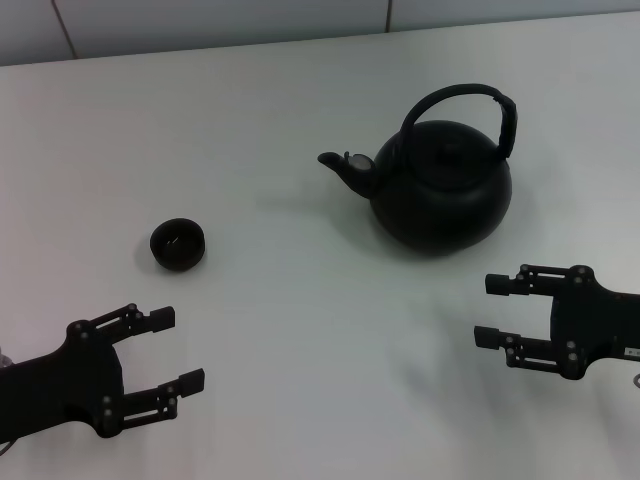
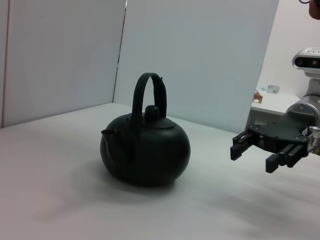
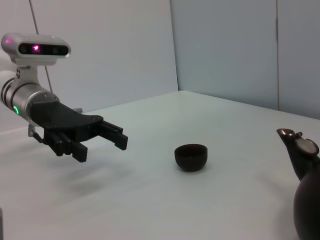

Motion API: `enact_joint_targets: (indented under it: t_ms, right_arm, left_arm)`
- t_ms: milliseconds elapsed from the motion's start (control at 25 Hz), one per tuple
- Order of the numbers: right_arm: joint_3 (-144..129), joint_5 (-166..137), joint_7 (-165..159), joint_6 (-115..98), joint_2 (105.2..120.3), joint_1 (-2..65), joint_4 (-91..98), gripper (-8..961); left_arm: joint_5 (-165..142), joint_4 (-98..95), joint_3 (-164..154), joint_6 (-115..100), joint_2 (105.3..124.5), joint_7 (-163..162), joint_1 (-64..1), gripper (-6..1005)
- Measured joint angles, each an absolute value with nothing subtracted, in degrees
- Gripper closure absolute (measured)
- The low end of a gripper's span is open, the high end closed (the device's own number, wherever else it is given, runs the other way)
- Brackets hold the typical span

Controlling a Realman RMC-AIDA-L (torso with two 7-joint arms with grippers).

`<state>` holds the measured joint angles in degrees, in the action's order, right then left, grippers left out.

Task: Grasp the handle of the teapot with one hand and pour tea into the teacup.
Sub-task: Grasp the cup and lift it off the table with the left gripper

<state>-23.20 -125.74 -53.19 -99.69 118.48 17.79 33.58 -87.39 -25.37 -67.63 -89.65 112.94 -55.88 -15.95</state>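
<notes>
Right gripper (image 1: 488, 311) jaws apart, near teapot (image 1: 440, 185); left gripper (image 1: 176, 350) apart, short of teacup (image 1: 178, 244); one teapot, one teacup.

A white, matte counter (image 1: 270, 330) is seen filling nearly the whole head view, its surface evenly lit, with only soft, blurred shadows cast on it. Along its far edge a pale wall (image 1: 200, 25) is met, divided by thin vertical seams into panels. In the left wrist view the counter is bounded by large flat white panels (image 2: 200, 60) set at angles to one another, with a brighter gap between two of them. Beyond the panels, a pale surface (image 2: 272, 100) carrying a few small items is glimpsed; what they are cannot be told. In the right wrist view, grey-white wall panels (image 3: 225, 50) are joined at a corner.
</notes>
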Motion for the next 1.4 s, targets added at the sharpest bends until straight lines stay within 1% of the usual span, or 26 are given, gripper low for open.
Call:
enact_joint_targets:
  t_ms: [800,920,960,1000,1120,1160,1240,1400]
  right_arm:
    - [-23.2,-125.77,-53.08,-99.25,118.48,17.75,33.58,321]
    - [-23.2,-125.77,-53.07,-99.23,118.59,17.64,33.58,321]
    - [-23.2,-125.77,-52.83,-99.23,118.69,17.55,33.58,321]
    - [-23.2,-125.77,-52.83,-99.23,118.69,17.55,33.58,321]
    - [-23.19,-125.77,-52.42,-99.18,118.71,17.51,33.53,321]
    - [-23.16,-125.77,-52.4,-99.14,118.73,17.5,33.47,321]
    - [-23.13,-125.77,-52.39,-99.12,118.73,17.49,33.48,321]
    - [-23.04,-125.76,-52.38,-99.09,118.74,17.49,33.55,321]
  left_arm:
    - [-87.36,-25.4,-67.83,-90.09,113.01,-55.81,-15.64,206]
    - [-87.08,-25.3,-66.47,-89.12,113.57,-55.48,-15.53,209]
    - [-86.86,-25.11,-63.25,-87.65,114.26,-54.87,-15.36,210]
    - [-86.86,-25.11,-63.25,-87.65,114.26,-54.87,-15.36,211]
    - [-86.79,-24.82,-54.46,-85.98,116.39,-51.81,-14.57,214]
    - [-86.78,-24.42,-48.35,-85.38,117.98,-47.41,-13.72,216]
    - [-86.79,-23.32,-45.74,-85.08,118.39,-45.0,-13.48,218]
    - [-86.8,-21.55,-44.78,-84.94,118.14,-44.01,-13.94,222]
